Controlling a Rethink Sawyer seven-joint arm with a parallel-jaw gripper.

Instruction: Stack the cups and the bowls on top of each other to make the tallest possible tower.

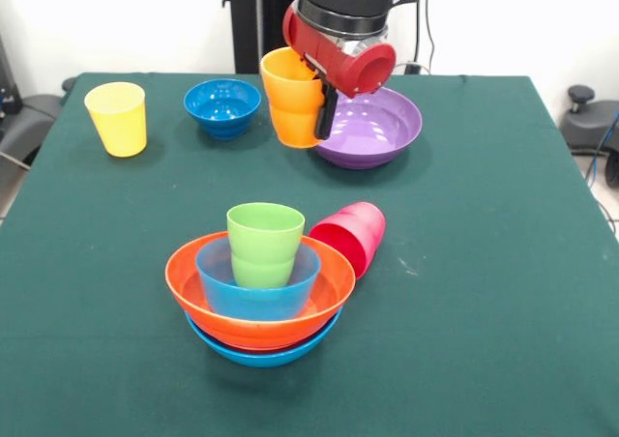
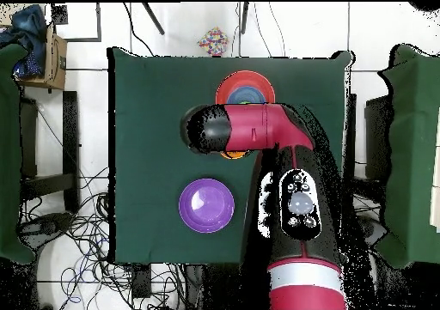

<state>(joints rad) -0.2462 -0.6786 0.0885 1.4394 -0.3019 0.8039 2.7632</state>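
My gripper (image 1: 311,101) is shut on the rim of the orange cup (image 1: 293,99). It holds the cup upright and slightly tilted above the table, just left of the large purple bowl (image 1: 372,128). One black finger (image 1: 326,114) shows on the cup's outer wall. The tower (image 1: 259,292) stands near the front. It has a light-blue bowl at the base, then an orange bowl, a smaller light-blue bowl and a green cup (image 1: 264,242) on top. A pink cup (image 1: 350,236) lies on its side against the tower's right. In the overhead view the arm hides the gripper. The purple bowl (image 2: 206,205) and part of the tower (image 2: 258,82) still show.
A yellow cup (image 1: 117,118) stands upright at the far left of the green table (image 1: 484,263). A small dark-blue bowl (image 1: 223,106) sits between the yellow cup and the held orange cup.
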